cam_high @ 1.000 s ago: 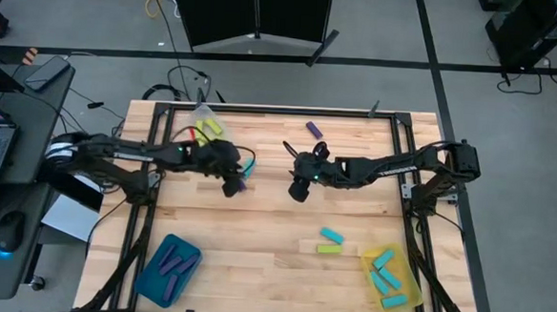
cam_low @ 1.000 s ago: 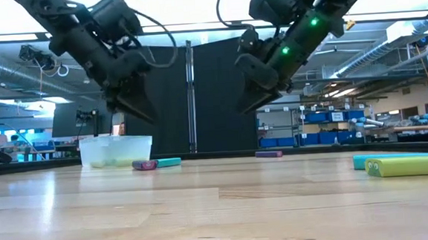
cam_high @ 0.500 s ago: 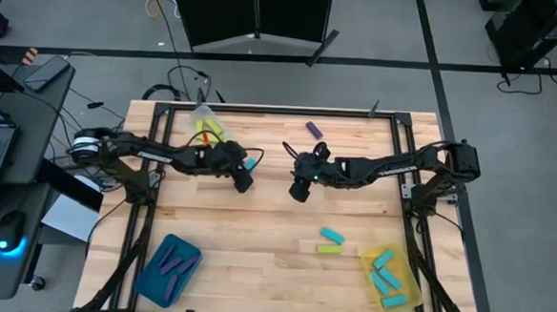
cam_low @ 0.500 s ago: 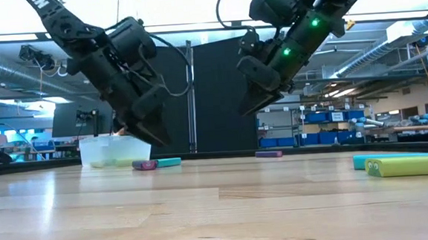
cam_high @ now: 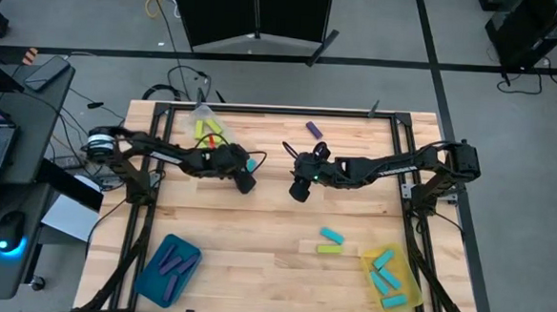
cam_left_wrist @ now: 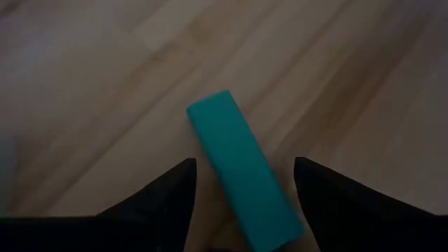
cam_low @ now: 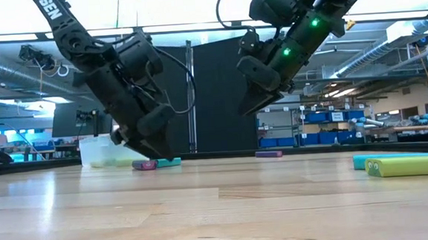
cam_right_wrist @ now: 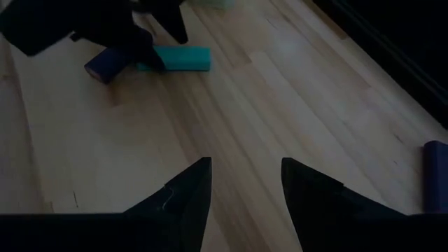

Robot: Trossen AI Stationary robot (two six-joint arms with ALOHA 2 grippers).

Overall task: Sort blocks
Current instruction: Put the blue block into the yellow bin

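While my left end effector [cam_left_wrist: 241, 185] hangs low over the table [cam_high: 275, 223] with its fingers spread wide, a cyan block [cam_left_wrist: 241, 175] lies flat on the wood between the two fingertips, and I grip nothing. In the low view the fingertips [cam_low: 156, 149] come down just above this block, and a purple block [cam_low: 144, 165] sits right beside it, their ends close or touching. A clear tray [cam_low: 108, 150] stands just beyond them, holding yellow-green blocks [cam_high: 206, 129]. My right end effector [cam_right_wrist: 241, 185] hovers raised above the middle of the table, fingers parted and empty, pointing toward the left one. A lone purple block [cam_high: 313, 129] lies behind it near the far edge. Nearer the front, a cyan block [cam_high: 332, 236] and a yellow-green block [cam_high: 328, 247] lie side by side, close to a yellow tray [cam_high: 401, 277] with cyan blocks inside. A teal tray [cam_high: 148, 278] with purple blocks sits at the front on my left side.
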